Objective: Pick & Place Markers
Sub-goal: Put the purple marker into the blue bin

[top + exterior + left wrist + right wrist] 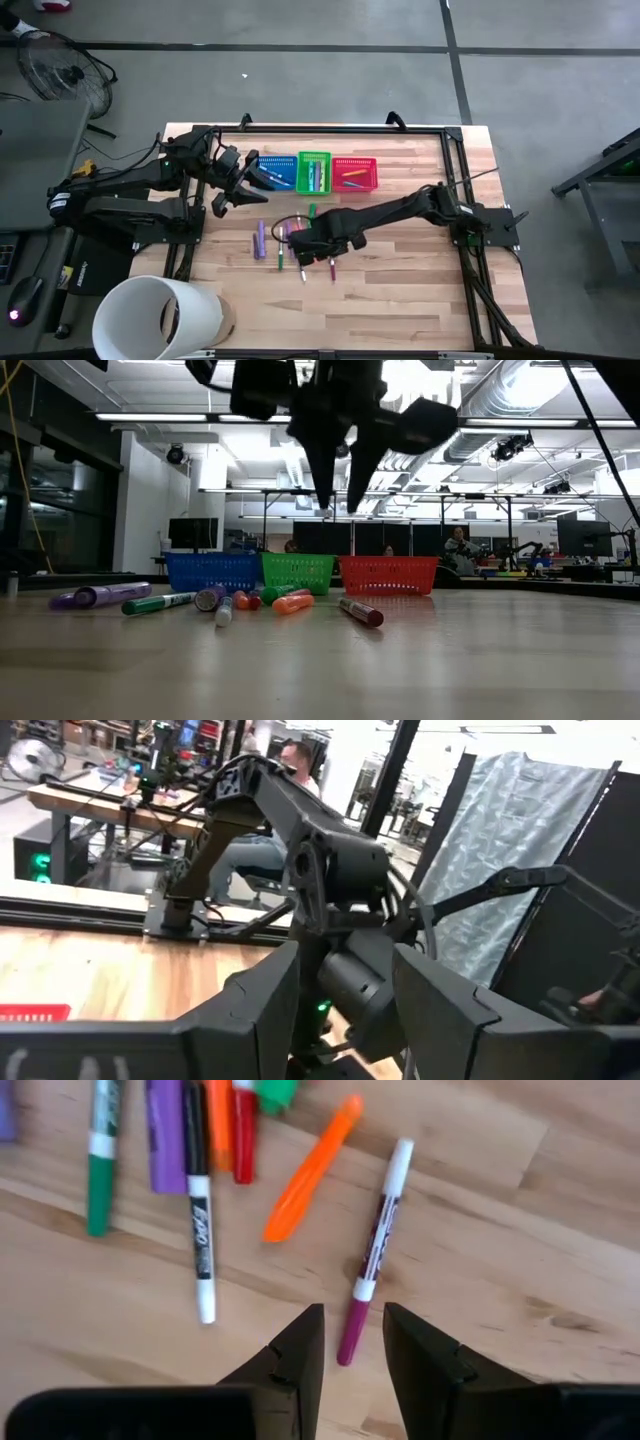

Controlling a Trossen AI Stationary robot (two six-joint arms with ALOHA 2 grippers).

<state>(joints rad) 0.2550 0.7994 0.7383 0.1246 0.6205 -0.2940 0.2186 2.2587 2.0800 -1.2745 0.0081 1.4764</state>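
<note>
Baskets line the upper centre of the overhead frame: a blue basket (276,171), a green basket (313,172) and a red basket (354,173), each holding a few markers. The rest of the markers (285,243) lie loose on the table (410,290) below them. The right gripper (352,1342) hovers over a purple-capped marker (373,1250), fingers narrowly apart, gripping nothing. A black marker (199,1215) reads "EXPO". The left gripper (232,187) waits parted, empty, beside the blue basket.

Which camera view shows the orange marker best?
The right wrist view: the orange marker lies fully visible on the wood. The low view shows it end-on before the baskets; the high view hides it under the arm; the left wrist view misses it.
</note>
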